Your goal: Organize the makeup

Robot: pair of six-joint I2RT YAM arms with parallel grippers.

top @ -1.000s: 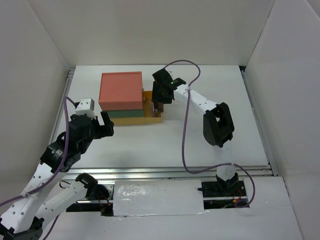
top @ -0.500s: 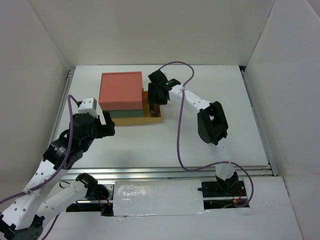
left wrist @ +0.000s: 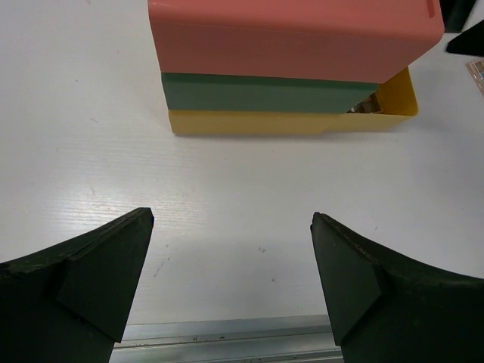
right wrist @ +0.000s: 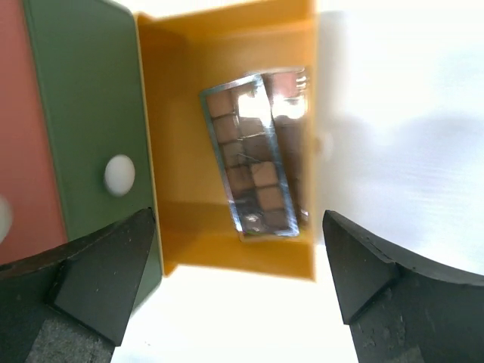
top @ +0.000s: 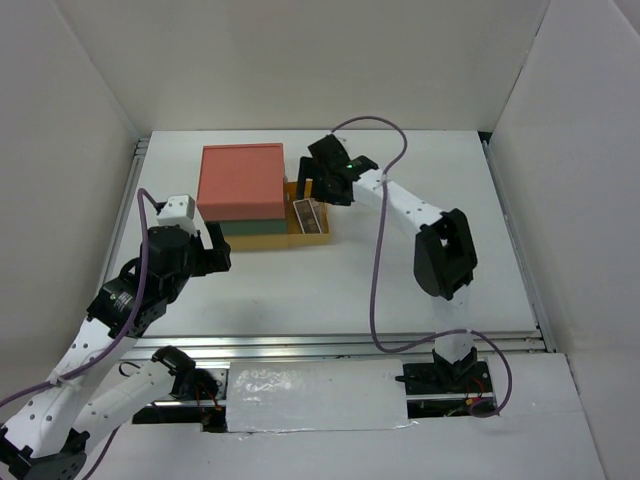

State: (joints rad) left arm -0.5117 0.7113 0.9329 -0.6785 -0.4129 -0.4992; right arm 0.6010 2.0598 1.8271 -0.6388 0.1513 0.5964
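A long brownish eyeshadow palette [right wrist: 252, 175] lies in the pulled-out yellow drawer [right wrist: 227, 253]. A second palette [right wrist: 293, 144] shows partly beneath it on the right. In the top view the palette [top: 305, 213] lies in the yellow drawer [top: 318, 238]. My right gripper [right wrist: 238, 302] is open and empty, hovering above the drawer's outer end [top: 320, 188]. My left gripper [left wrist: 231, 257] is open and empty over bare table in front of the drawer box [top: 210, 250]. The puffs, the disc and the tube are out of view.
The stacked drawer box [top: 240, 180] stands at the back left, with orange on top, then green [left wrist: 265, 92], then yellow [left wrist: 302, 122]. The green drawer front has a white knob [right wrist: 119, 173]. White walls enclose the table. A metal rail [left wrist: 227, 340] runs along the near edge.
The right gripper has let go of the palette. It has drawn back up from the yellow drawer, and the palette now lies uncovered there. The left arm has barely moved.
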